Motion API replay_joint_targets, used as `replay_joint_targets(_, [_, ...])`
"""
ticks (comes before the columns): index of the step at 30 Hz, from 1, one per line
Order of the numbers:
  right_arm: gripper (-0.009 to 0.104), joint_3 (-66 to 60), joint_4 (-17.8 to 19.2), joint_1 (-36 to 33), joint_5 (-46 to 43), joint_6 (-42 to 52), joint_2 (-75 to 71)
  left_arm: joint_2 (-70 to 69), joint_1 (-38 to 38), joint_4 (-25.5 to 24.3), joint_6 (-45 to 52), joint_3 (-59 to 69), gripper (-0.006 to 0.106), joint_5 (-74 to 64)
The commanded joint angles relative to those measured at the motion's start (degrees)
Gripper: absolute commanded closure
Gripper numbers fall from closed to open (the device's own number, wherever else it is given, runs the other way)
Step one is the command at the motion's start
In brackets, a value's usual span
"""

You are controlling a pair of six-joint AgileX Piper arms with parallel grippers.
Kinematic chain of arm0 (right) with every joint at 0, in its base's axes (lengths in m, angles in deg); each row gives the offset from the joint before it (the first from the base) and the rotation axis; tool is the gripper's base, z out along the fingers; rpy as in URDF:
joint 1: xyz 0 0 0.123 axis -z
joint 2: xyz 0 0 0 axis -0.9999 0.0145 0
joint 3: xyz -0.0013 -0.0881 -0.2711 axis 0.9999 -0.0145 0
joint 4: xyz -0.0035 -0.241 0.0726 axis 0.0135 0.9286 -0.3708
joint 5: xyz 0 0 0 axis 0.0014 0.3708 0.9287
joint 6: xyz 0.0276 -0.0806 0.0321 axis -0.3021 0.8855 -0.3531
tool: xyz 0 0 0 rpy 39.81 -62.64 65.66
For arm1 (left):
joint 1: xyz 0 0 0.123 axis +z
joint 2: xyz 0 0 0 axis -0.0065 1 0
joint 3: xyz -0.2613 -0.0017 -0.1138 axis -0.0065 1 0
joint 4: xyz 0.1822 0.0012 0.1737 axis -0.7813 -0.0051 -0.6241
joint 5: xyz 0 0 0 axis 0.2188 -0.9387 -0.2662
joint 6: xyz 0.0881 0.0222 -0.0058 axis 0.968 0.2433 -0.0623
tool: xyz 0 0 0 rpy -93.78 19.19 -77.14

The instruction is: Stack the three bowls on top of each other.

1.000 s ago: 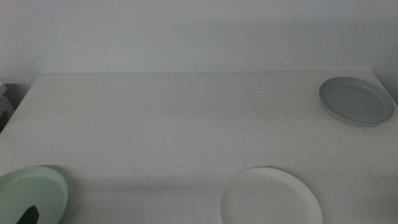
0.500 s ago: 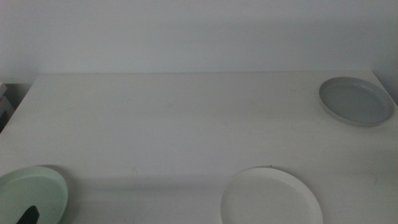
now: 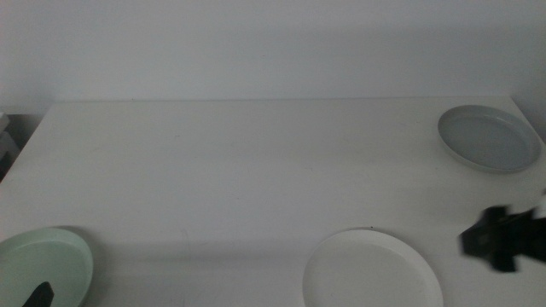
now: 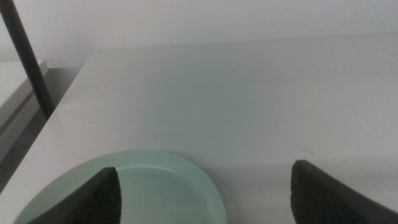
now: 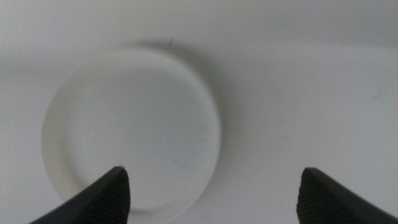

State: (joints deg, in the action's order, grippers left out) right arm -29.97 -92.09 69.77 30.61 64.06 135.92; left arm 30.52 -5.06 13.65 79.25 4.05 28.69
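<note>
The middle view is showing all three bowls lying well apart on the white table [image 3: 256,162]: the grey bowl [image 3: 489,138] at the far right, the white bowl [image 3: 373,271] near the front edge right of centre, and the mint green bowl [image 3: 43,266] at the front left corner. The right gripper [image 3: 505,239] is showing there only as a dark blur at the right edge, between the grey bowl and the white bowl, touching neither. The left gripper [image 3: 38,296] is appearing as a dark tip at the bottom edge over the mint green bowl.

The right wrist view is giving what the middle view cannot: the right gripper [image 5: 214,190] has its jaws spread wide, hanging above the white bowl [image 5: 130,134], which is empty. The left wrist view is showing the left gripper [image 4: 205,193] likewise spread wide, one jaw over the empty mint green bowl [image 4: 155,193], plus a dark pole [image 4: 28,59] beside the table edge. No writing is legible anywhere.
</note>
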Motion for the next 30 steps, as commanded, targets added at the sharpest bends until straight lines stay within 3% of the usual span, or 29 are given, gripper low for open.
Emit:
replay_joint_targets(1, [0.016, 2.1, 0.2, -3.1, -2.2, -0.3, 3.7, -0.7, 0.0, -0.1, -0.7, -0.2, 0.003, 4.0])
replay_joint_targets(9, [0.02, 2.1, 0.0, -3.7, -5.4, -2.8, 17.8, -0.7, 0.0, -0.1, -0.7, -0.2, 0.003, 4.0])
replay_joint_targets(20, [0.045, 2.1, -0.1, -3.7, -14.1, -2.7, 32.8, -0.7, 0.0, -0.1, -0.7, -0.2, 0.003, 4.0])
replay_joint_targets(25, [0.064, 2.1, -0.2, -3.7, -15.1, -2.9, 35.4, -0.7, 0.0, -0.1, -0.7, -0.2, 0.003, 4.0])
replay_joint_targets(30, [0.094, 2.1, -0.2, -3.7, -15.5, -2.9, 35.3, -0.7, 0.0, -0.1, -0.7, -0.2, 0.003, 4.0])
